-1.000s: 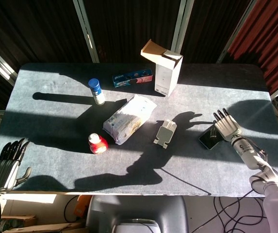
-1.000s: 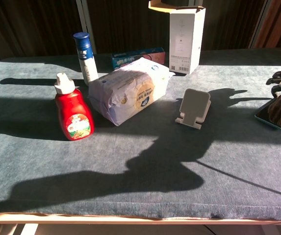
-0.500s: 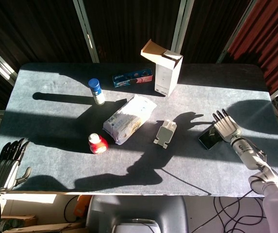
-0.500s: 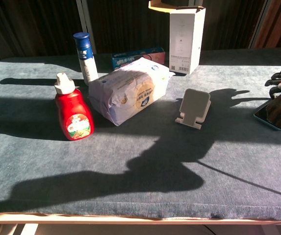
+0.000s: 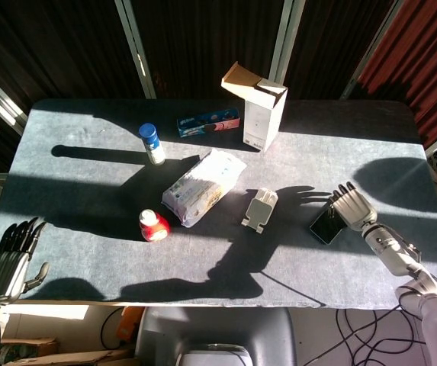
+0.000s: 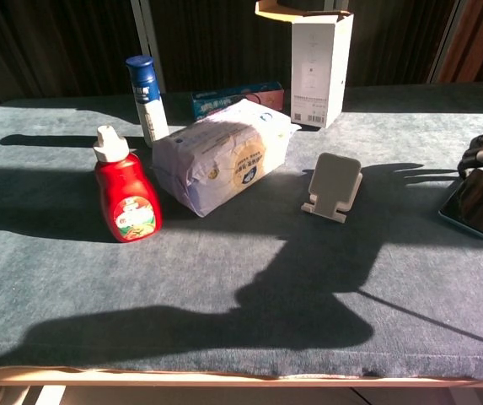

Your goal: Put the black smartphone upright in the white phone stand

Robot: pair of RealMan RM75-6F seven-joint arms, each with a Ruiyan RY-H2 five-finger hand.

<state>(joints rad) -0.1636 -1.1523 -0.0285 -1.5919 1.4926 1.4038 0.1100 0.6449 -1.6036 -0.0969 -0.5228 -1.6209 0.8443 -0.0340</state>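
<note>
Black smartphone (image 5: 327,226), a glossy flat slab, gripped by the right robot hand (image 5: 350,206); left robot hand (image 5: 8,259) released.

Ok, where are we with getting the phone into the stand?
Nothing is finished: the white stand holds nothing. In hand: the right hand has its fingers curled over the far edge of the black phone; whether it grips it is unclear. Left: lift, carry to the stand, seat it upright. The left hand hangs off the table.

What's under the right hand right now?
The black smartphone lies on the table, its far edge under the right hand. Whether the curled fingers grip it cannot be seen.
</note>
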